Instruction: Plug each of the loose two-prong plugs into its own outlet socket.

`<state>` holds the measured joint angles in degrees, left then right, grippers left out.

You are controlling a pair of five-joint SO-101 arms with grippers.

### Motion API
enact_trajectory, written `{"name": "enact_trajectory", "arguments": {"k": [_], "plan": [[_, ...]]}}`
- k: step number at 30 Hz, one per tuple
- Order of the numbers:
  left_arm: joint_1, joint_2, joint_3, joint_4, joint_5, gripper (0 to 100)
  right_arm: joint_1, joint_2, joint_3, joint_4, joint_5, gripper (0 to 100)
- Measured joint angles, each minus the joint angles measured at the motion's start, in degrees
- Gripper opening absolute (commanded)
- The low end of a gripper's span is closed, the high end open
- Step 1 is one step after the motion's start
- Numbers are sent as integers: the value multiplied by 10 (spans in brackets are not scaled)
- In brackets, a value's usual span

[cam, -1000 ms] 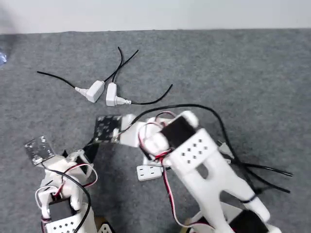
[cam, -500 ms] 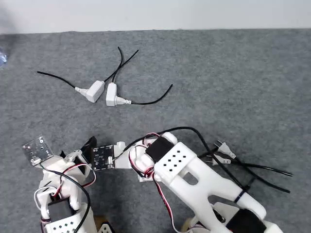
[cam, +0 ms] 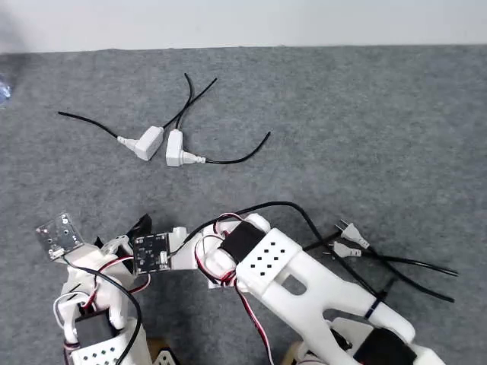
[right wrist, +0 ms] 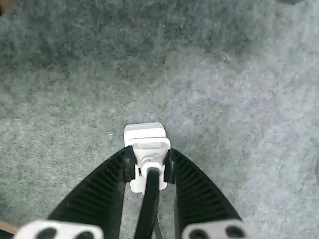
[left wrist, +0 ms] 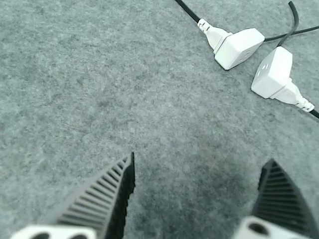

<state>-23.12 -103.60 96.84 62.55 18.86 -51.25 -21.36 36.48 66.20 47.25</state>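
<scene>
R arm (cam: 304, 281) w/ plug (right wrist: 145, 149): back & leftward, nearer L arm (cam: 99, 304).

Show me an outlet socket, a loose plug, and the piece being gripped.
Outlet socket (left wrist: 239, 48), left wrist view, white body's centre.
Loose plug (cam: 346, 249), high view, white body.
Gripped piece (right wrist: 145, 137), right wrist view, exposed front end.

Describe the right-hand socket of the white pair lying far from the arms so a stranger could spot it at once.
Toward the far left of the grey mat a pair of white sockets lies side by side. The right-hand socket sends its black cord curving off to the right, whereas the left-hand socket trails its cord leftward.
</scene>
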Motion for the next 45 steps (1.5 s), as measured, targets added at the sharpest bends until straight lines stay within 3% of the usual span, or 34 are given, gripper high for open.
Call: {"name": "enact_trajectory", "arguments": {"k": [45], "plan": [[0, 0, 0, 0, 0, 374, 15, -9, 75, -64, 33, 8]]}}
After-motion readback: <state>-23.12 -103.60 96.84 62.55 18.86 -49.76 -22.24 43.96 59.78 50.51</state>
